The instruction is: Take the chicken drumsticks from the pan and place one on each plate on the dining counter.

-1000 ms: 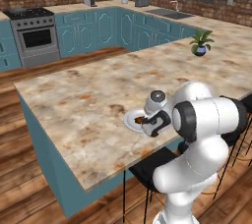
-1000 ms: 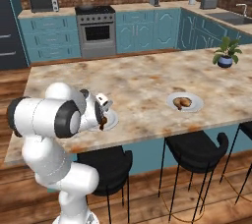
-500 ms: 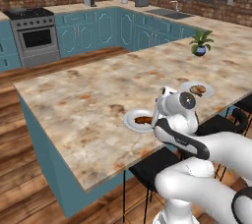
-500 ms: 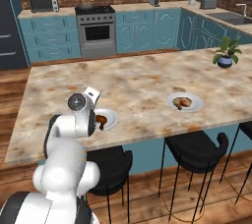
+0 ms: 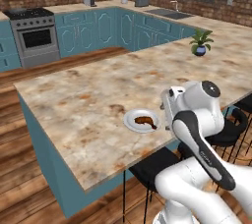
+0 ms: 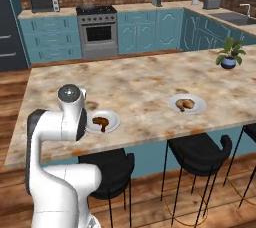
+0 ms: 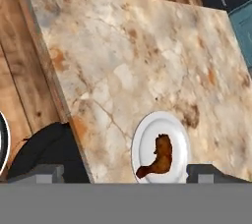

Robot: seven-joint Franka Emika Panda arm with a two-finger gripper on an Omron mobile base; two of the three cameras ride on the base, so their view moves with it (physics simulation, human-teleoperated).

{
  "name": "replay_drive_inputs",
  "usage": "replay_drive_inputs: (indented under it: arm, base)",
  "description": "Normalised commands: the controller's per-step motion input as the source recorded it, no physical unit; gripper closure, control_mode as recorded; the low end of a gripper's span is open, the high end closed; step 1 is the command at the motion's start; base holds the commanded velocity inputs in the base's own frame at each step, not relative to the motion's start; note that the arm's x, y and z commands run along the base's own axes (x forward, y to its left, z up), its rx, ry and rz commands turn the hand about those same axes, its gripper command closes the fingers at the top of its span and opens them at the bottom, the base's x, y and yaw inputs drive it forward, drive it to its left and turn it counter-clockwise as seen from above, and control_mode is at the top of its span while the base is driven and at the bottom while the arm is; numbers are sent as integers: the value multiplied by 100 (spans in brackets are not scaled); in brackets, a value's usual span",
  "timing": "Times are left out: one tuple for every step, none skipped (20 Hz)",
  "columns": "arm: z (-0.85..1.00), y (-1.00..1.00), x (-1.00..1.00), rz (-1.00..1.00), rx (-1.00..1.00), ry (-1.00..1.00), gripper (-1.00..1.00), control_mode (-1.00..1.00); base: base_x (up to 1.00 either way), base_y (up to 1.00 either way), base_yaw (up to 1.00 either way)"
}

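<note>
Flanking the mottled beige-brown marble dining counter (image 6: 145, 84) were black bar stools (image 6: 200, 153) on its near side and a small potted green plant (image 6: 229, 54) towards its far right corner; a steel oven range (image 6: 98, 30) was set among the teal wall cabinets behind. A darker reddish-brown drumstick (image 7: 158, 157) was seen lying on the nearer pale round plate (image 7: 141, 144), a golden one (image 6: 185, 104) on the farther plate (image 6: 198, 104). The gripper (image 7: 126, 172) was held wide open, empty, above the nearer plate, its dark fingertips (image 7: 210, 171) apart from the drumstick.
</note>
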Motion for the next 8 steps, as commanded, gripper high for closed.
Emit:
replay_drive_inputs:
  arm:
    - [1, 24, -100, 26, -47, 46, -100, -100]
    - [0, 31, -100, 23, -50, 47, -100, -100]
    - [0, 40, -100, 21, -53, 50, -100, -100]
    - [-4, 41, -100, 18, -52, 48, -100, -100]
    - [-14, 46, -100, 13, -50, 47, -100, -100]
    - [-20, 44, -100, 7, -48, 45, -100, -100]
    - [-24, 41, -100, 3, -43, 41, -100, -100]
    - [-26, 39, -91, 1, -41, 41, -100, -100]
  base:
    - [0, 0, 0]
    - [0, 0, 0]
    - [0, 0, 0]
    - [0, 0, 0]
    - [0, 0, 0]
    - [0, 0, 0]
    - [0, 0, 0]
    - [0, 0, 0]
